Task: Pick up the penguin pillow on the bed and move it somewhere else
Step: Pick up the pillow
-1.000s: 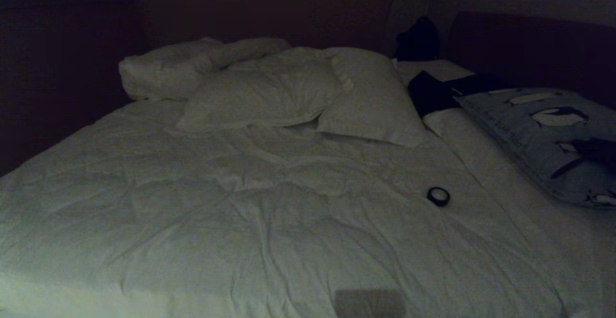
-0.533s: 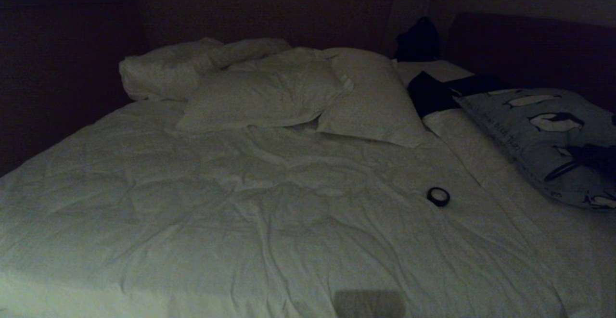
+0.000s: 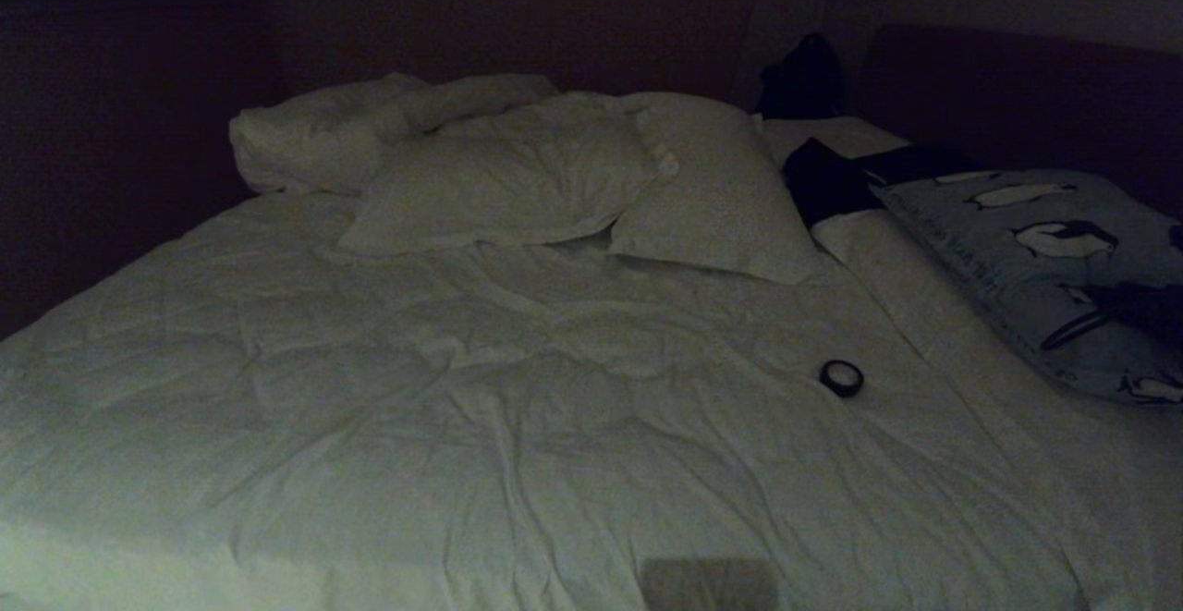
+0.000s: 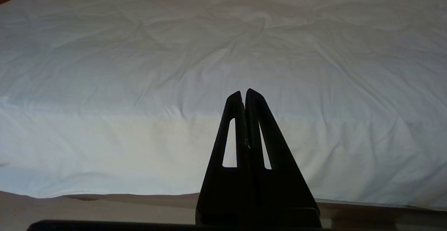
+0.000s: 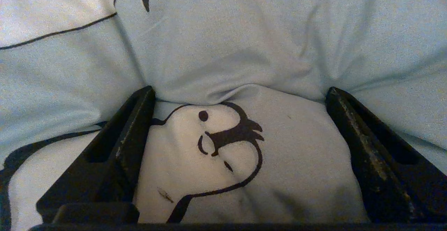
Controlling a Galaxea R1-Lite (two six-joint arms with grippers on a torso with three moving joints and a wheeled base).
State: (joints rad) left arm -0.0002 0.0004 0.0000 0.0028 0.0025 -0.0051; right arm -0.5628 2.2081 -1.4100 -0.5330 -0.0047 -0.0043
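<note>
Dim bedroom, head view: the bed (image 3: 518, 426) carries a wrinkled white duvet, plain white pillows (image 3: 518, 181) at its far end and a small black ring (image 3: 841, 377) on the cover. The penguin pillow (image 3: 1026, 250) lies at the bed's right edge. Right gripper (image 5: 241, 94): fingers (image 5: 139, 119) spread wide, tips pressed into the pillow's fabric, which bulges between them; nothing clamped. Left gripper (image 4: 243, 93): fingers together, empty, hanging before the duvet's near edge.
</note>
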